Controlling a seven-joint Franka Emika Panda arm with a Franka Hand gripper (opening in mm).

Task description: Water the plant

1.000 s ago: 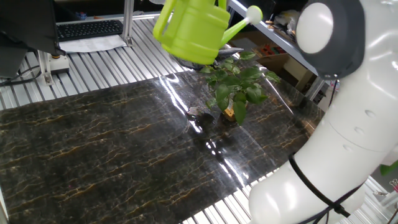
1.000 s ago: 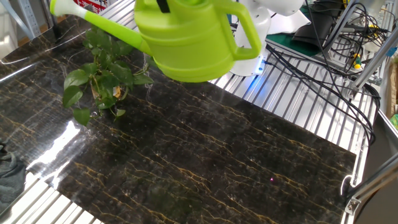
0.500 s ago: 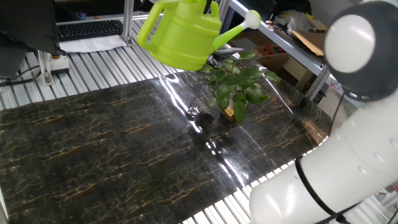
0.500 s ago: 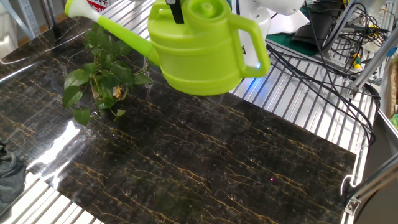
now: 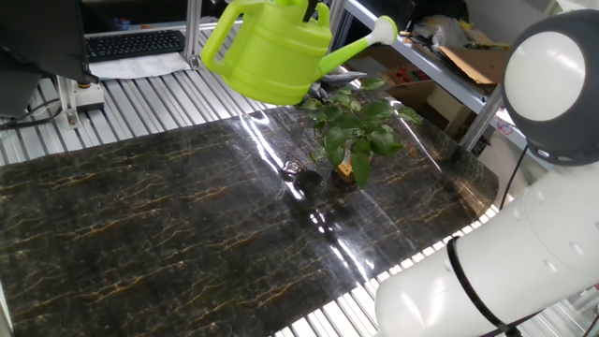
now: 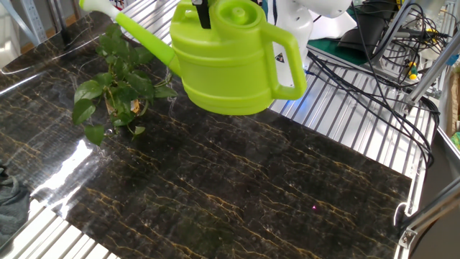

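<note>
The plant [image 5: 357, 123] stands on the dark marble tabletop [image 5: 159, 225] at the far right, with a yellow-orange tag [image 5: 344, 170] at its base; it also shows in the other fixed view [image 6: 115, 85]. The lime-green watering can [image 5: 271, 51] hangs in the air left of the plant, nearly level, its spout head [image 5: 384, 28] above the leaves. In the other fixed view the can [image 6: 230, 61] is large in the foreground. My gripper [image 6: 202, 10] holds the can from above; only a black fingertip shows at its top, the rest is out of frame.
A keyboard [image 5: 131, 42] lies on the slatted bench behind the table. A small grey object [image 5: 292, 168] lies left of the plant. A grey cloth [image 6: 8, 198] sits at the table's corner. Cables [image 6: 374, 65] run along the side. The robot's white body [image 5: 505, 253] fills the right.
The can has tipped back towards level, its spout rising, and has shifted a little away from the plant. The robot's body has swung right. The plant has not moved.
</note>
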